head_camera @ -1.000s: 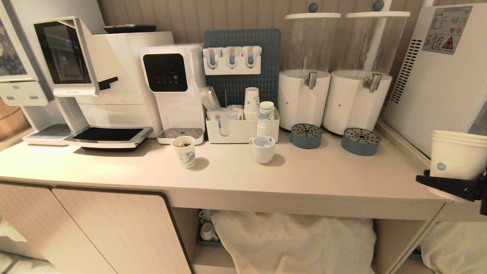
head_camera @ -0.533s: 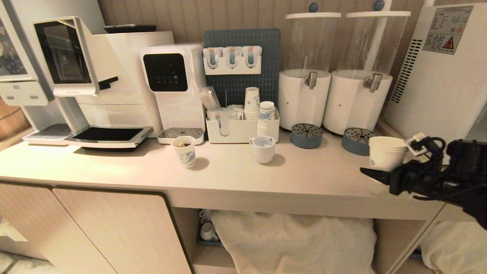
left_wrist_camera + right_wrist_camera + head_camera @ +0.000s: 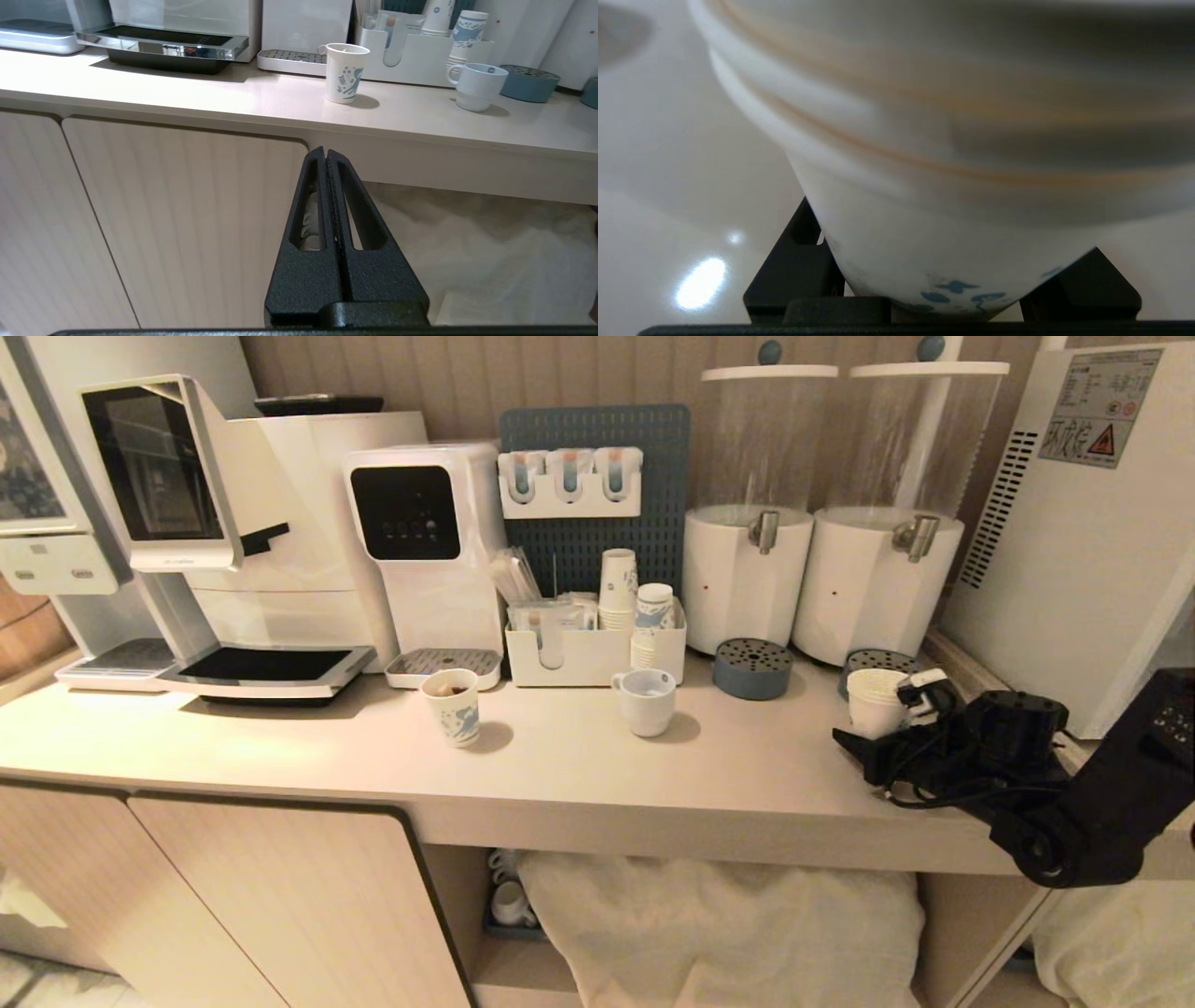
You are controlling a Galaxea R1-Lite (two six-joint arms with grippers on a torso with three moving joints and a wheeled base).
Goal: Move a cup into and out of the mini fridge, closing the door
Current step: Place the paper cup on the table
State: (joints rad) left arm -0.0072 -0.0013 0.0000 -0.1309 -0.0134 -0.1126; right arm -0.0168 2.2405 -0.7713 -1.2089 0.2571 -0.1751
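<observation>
Head view: the right tool [image 3: 864, 733] is on the right side of the counter [image 3: 560, 756], gripping the cup [image 3: 876, 702].
Cup place: near the right end of the counter, just in front of a round blue drip tray [image 3: 878, 660] and left of the mini fridge [image 3: 1074, 523].
Cup way up: it stands upright, open mouth up, long axis running up and down.
Cup rim: you can see layered rims, like cups stacked inside each other.
Cup bottom: hidden behind the black tool, so I cannot tell if it touches the counter.
Right wrist view: the cup [image 3: 952, 186] fills most of the picture and is blurry; a bit of blue print shows low down between the two black fingers [image 3: 794, 275].
Fridge: cut off at the right edge; only its side with vent slots and a sticker shows, so the door is hard to make out.
Left tool [image 3: 327, 156]: clenched tight on nothing, down in front of the cabinet door [image 3: 187, 224] below the counter.
</observation>
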